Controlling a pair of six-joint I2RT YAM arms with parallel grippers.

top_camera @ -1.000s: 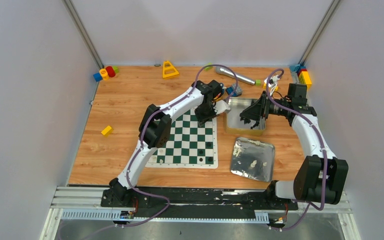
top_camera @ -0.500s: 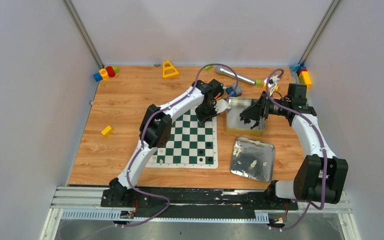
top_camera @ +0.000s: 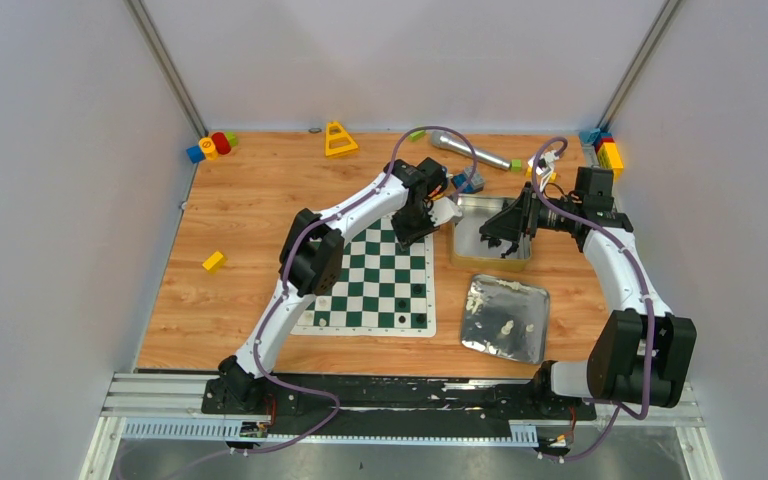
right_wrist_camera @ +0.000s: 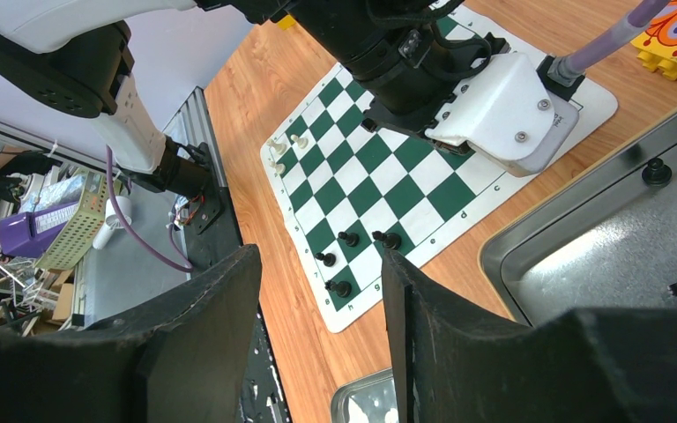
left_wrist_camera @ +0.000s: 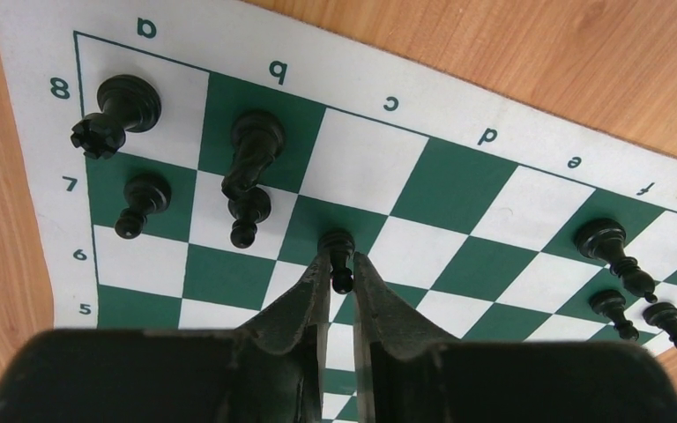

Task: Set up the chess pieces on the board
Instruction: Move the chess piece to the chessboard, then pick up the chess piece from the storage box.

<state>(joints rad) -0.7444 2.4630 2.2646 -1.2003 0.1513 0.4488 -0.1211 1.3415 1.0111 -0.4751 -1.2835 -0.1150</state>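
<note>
Top external: high at the near edge, facing down over the whole table. Left wrist: very near the board, looking steeply down. Right wrist: farther off above a tin, looking obliquely across the same board; all three share it.

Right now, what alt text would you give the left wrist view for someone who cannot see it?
The left gripper is releasing a black pawn standing on a green square of the board, seen from just behind the fingers. Four more black pieces stand by the a8 corner, and a few others near the right edge.
</note>
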